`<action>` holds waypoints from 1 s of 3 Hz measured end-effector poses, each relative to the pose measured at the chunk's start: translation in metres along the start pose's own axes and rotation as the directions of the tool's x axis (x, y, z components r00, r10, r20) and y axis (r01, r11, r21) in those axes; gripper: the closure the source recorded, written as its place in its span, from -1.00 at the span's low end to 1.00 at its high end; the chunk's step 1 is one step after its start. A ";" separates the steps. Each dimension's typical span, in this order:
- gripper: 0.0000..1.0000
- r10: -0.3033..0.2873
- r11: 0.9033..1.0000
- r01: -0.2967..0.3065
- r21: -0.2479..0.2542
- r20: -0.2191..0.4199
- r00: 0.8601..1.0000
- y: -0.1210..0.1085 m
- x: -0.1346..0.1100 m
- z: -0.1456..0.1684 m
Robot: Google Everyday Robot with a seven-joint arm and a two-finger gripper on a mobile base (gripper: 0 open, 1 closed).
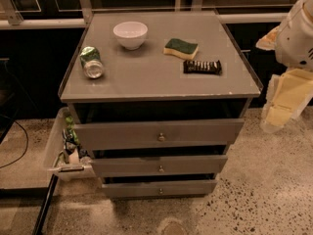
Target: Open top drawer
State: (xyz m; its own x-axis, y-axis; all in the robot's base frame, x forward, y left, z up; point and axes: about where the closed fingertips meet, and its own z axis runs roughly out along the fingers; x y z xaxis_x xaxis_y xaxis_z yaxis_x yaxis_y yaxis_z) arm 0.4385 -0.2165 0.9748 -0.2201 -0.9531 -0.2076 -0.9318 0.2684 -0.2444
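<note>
The top drawer [195, 132] is the widest grey panel of three, with a small round metal knob [161, 137] at its centre. A dark gap shows between its front and the cabinet top. Two narrower drawers [195, 164] sit below it. My gripper [279, 112], cream-yellow below a white arm [296, 38], hangs at the right edge of the camera view. It is right of the cabinet's front right corner, well higher than the top drawer, and touches nothing.
On the cabinet top [146, 77] are a white bowl [130, 34], a lying green can [91, 61], a green and yellow sponge [181, 48] and a dark snack bar [202, 66]. A white bin [54, 153] with items stands on the speckled floor at the cabinet's left.
</note>
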 end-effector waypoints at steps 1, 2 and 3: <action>-1.00 -0.034 0.999 0.035 -0.030 0.033 0.999 0.004 0.002 0.035; -1.00 -0.097 0.994 0.101 -0.044 0.079 0.992 0.013 0.006 0.082; -1.00 -0.164 0.984 0.174 -0.050 0.157 0.974 0.021 0.010 0.131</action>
State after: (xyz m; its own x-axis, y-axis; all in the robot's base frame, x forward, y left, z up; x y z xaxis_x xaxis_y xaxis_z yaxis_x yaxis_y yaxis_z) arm 0.4544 -0.2022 0.8436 -0.0162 -0.9504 -0.3108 -0.9690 0.0915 -0.2294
